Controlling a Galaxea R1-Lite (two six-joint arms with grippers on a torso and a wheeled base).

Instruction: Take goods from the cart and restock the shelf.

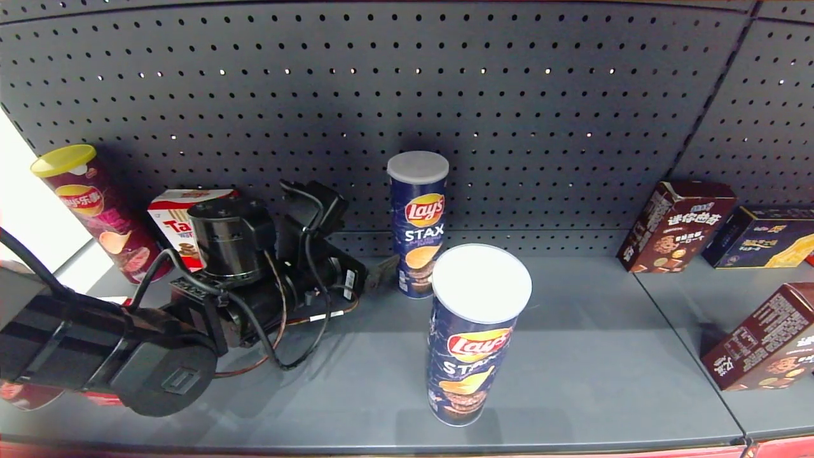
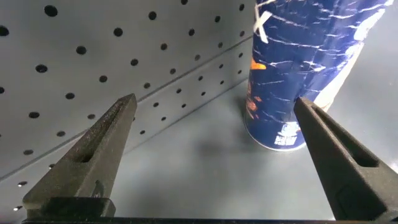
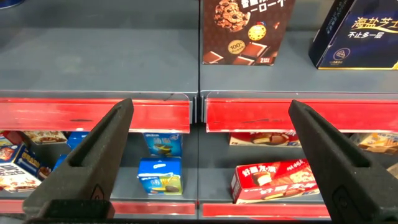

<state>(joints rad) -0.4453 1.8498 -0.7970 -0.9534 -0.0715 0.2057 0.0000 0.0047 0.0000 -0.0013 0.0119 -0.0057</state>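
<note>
While left gripper (image 2: 214, 102) gapes near can (image 2: 292, 74), right gripper (image 3: 211, 106) faces cookie box (image 3: 242, 31).

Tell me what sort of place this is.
Most likely a shop aisle, or a mock-up of one. A grey shelf with a pegboard back panel carries blue chip cans and biscuit boxes, and red price rails front the shelf edges.

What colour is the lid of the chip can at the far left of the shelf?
The lid is yellow; the head view shows it best.
</note>
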